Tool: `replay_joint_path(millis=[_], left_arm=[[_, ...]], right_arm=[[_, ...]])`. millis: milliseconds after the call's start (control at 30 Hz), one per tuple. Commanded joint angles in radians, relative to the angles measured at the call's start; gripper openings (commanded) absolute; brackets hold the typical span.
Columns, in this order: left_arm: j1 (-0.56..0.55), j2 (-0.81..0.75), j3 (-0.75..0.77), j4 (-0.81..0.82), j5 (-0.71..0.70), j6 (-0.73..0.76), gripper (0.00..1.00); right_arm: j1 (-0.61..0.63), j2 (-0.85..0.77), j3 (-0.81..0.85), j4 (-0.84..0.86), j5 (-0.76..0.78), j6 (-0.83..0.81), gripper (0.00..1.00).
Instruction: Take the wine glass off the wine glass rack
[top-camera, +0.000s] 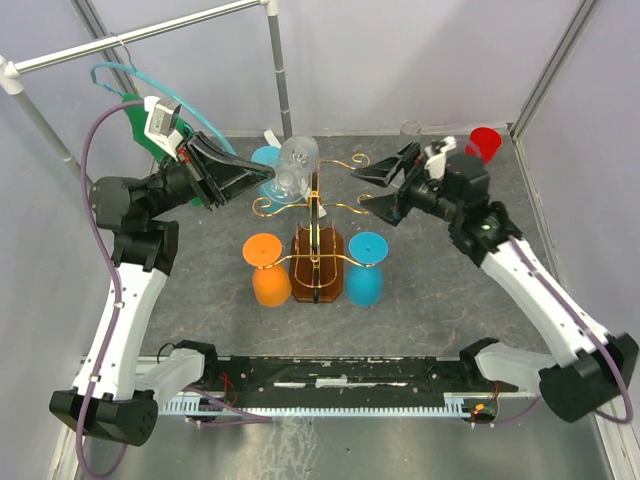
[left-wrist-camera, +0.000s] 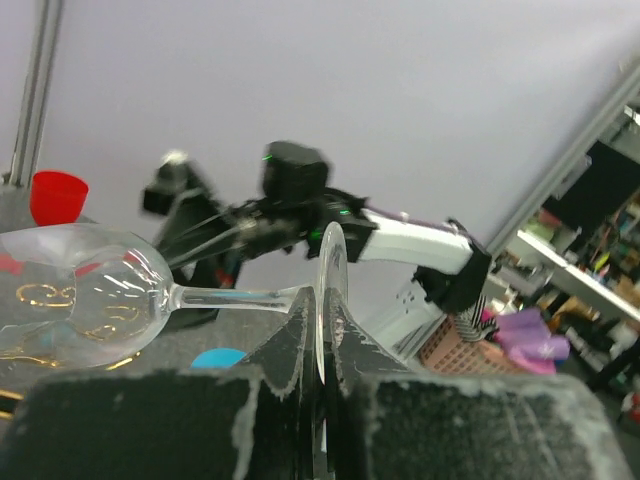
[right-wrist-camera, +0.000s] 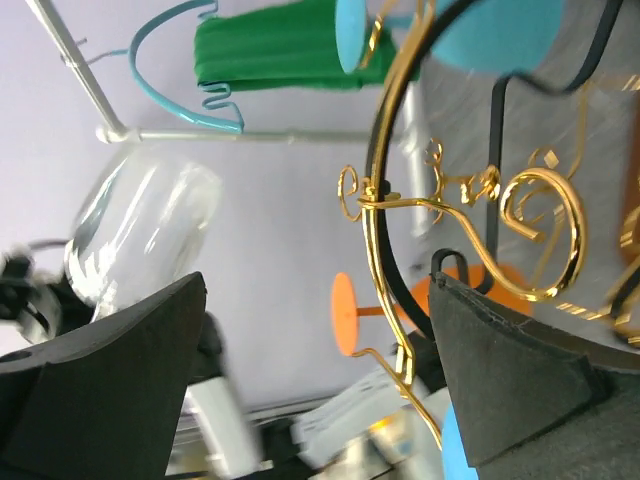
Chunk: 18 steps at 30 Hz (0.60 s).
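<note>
The clear wine glass (top-camera: 293, 165) lay on its side at upper centre of the top view, its bowl beside the top scrolls of the wine glass rack (top-camera: 316, 262). Whether it was fully free of the wire could not be told. The left fingers (left-wrist-camera: 300, 350) were clamped on its thin round foot, seen edge-on between their black pads, with stem and bowl jutting toward frame left. Such thin, smooth glass looked light, brittle and slippery. Held by the foot, the bowl levers against the grip, so the stem seemed the steadier hold. The right fingers (right-wrist-camera: 520, 370) stood wide apart and empty, with a stiff gold wire loop of the rack passing between them. An orange glass (top-camera: 270, 285) and a blue glass (top-camera: 365, 282) flanked the dark wooden base.
</note>
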Motion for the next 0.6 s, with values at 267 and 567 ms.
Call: replay_joint_path(millis=[267, 567], left_arm=[[-0.012, 0.049, 0.023, 0.312, 0.21, 0.073, 0.03], [-0.025, 0.076, 0.041, 0.331, 0.232, 0.103, 0.03]], right_arm=[[0.041, 0.106, -0.121, 0.634, -0.151, 0.774, 1.0], [0.126, 0.19, -0.013, 0.65, -0.129, 0.802, 1.0]])
